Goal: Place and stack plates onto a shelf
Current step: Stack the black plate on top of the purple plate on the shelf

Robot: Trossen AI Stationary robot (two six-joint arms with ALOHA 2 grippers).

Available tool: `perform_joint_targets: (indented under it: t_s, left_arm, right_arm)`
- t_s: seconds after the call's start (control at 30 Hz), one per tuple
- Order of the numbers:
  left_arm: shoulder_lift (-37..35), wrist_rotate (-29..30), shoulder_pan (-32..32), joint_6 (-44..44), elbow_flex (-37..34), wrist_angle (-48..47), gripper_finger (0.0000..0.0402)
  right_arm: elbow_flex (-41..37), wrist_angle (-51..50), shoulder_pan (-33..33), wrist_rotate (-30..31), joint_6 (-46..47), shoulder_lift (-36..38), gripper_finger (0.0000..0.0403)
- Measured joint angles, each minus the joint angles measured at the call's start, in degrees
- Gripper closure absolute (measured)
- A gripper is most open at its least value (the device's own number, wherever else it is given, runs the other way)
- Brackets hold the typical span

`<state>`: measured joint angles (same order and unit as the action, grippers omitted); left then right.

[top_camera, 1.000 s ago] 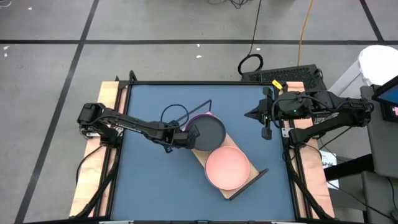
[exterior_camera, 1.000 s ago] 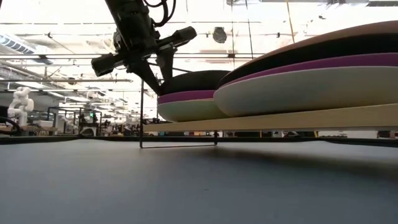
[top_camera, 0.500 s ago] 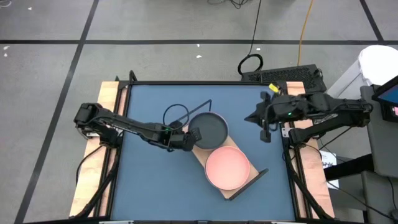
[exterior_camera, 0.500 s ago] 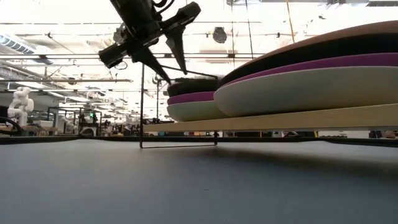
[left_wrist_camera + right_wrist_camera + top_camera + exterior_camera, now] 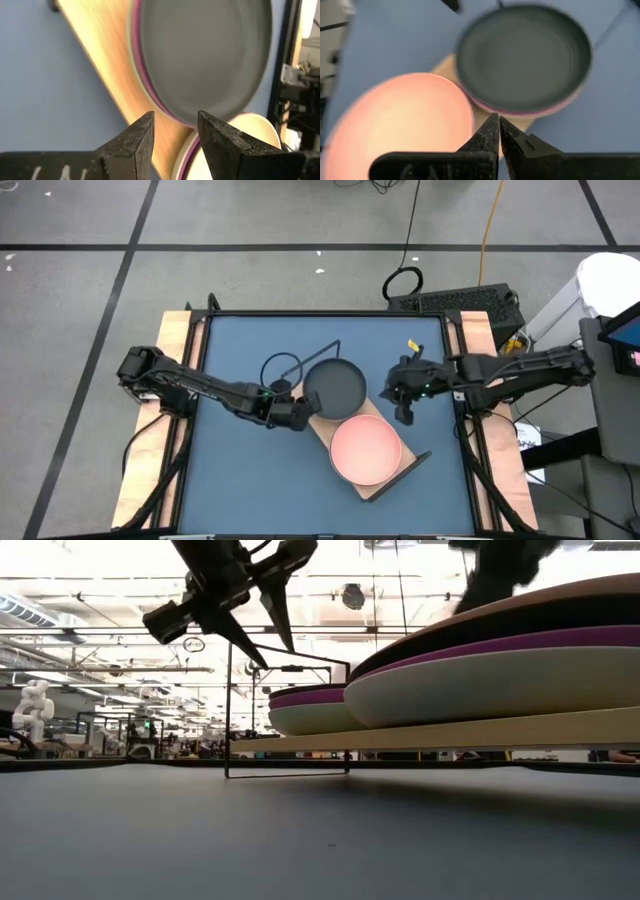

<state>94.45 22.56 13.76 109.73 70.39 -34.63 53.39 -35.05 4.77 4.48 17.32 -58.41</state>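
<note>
Two stacks of plates rest on the wooden shelf (image 5: 318,424), which lies slantwise mid-table. The far stack is topped by a black plate (image 5: 335,387) over a purple one (image 5: 142,80). The near stack is topped by a pink plate (image 5: 365,448). In the low view both stacks (image 5: 500,670) show pale, purple and black layers on the board (image 5: 450,732). My left gripper (image 5: 304,411) is open beside the black plate's left rim, its fingers clear of it (image 5: 175,122). My right gripper (image 5: 403,417) is shut and hovers right of the stacks (image 5: 498,125).
The shelf's thin black wire frame stands at its far end (image 5: 325,348) and its near end (image 5: 415,463). A black wire loop (image 5: 283,364) lies left of the black plate. Bare blue tabletop (image 5: 240,470) stretches left and near. Wooden rails edge the table's sides (image 5: 175,330).
My left gripper opened and let go of the black plate's left rim, then rose a little. The plate, which was tilted, dropped level onto the purple plate. My right gripper moved from the table's right edge toward the shelf, still shut.
</note>
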Motion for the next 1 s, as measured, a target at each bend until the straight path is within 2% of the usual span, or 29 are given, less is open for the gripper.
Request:
perform_joint_targets:
  t_s: [0.27, 0.5, 0.7, 1.0]
  left_arm:
    - [-3.2, -0.1, 3.2, -8.8, 0.0, 6.1, 0.0247]
    - [-9.1, 4.3, 5.8, -13.6, 0.0, 7.7, 0.0247]
    - [-12.9, 6.0, 6.6, -16.2, 0.0, 5.2, 0.0247]
    - [-13.1, 6.0, 6.1, -19.2, 0.0, 3.3, 0.0248]
  right_arm:
    - [-13.1, 11.8, -6.2, -0.1, 5.1, -1.6, 0.0403]
    - [-21.4, 29.1, -9.3, -0.2, 2.2, -2.4, 0.0403]
    - [-25.0, 34.0, -10.1, -0.2, 3.3, -3.2, 0.0403]
    - [-29.7, 48.8, -10.1, -0.1, 2.0, -5.1, 0.0403]
